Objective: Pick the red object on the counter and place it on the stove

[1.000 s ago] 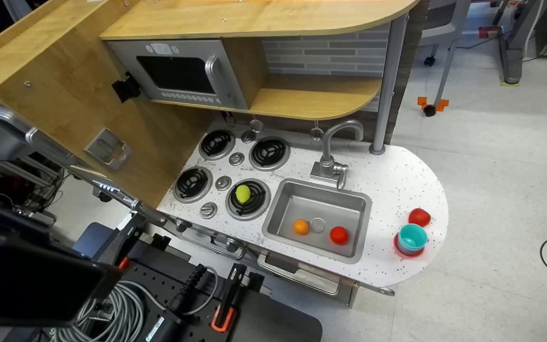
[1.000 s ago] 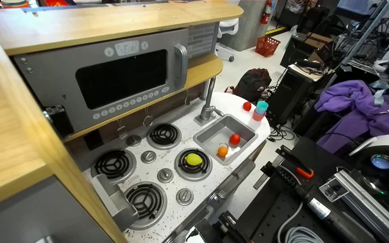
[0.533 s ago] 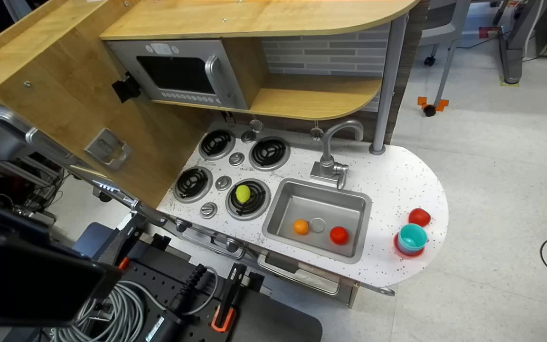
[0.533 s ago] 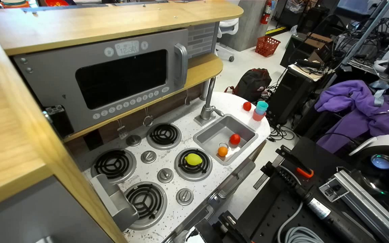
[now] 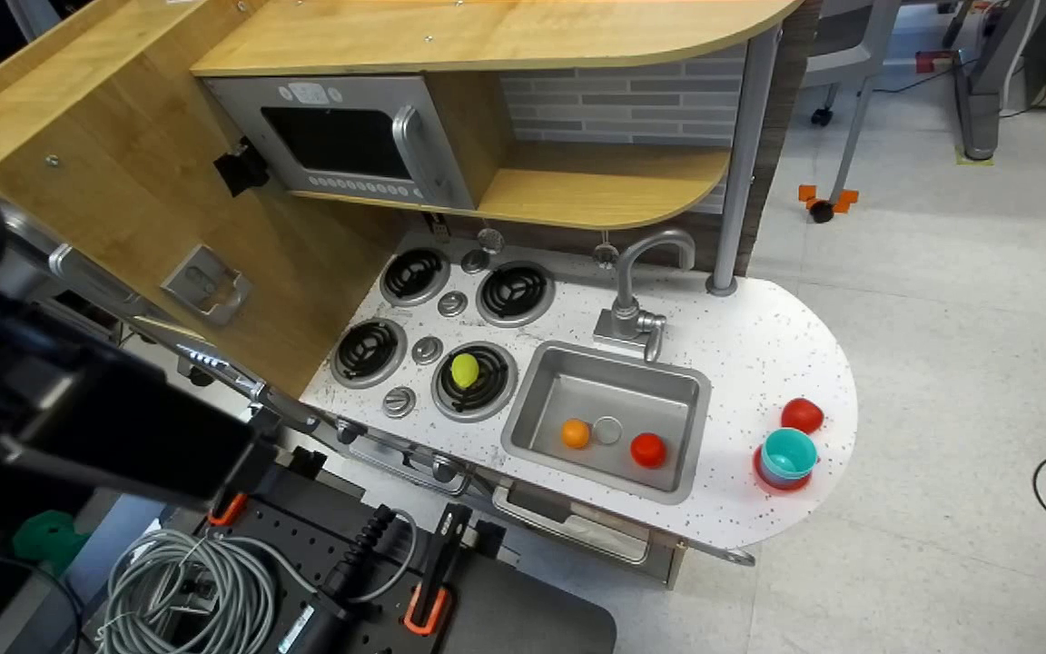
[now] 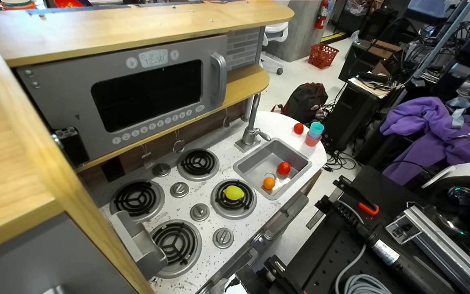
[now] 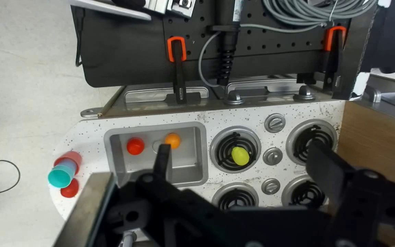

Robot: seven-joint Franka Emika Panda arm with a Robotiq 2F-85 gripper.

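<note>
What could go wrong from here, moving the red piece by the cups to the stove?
The red piece on the counter sits close beside a teal cup nested in a red cup, near the rounded edge; the open tool might topple them.
Another red piece lies in the sink, so the wrong one could be picked.
A yellow piece sits on a burner of the stove; releasing there might dislodge it.

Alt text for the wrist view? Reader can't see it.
Open tool, holding nothing, in the foreground; beyond it, a round red object sits on a toy-kitchen counter, beside a teal cup nested in a red cup. A red ball and orange ball lie in the sink; a yellow lemon rests on a stove burner.
</note>
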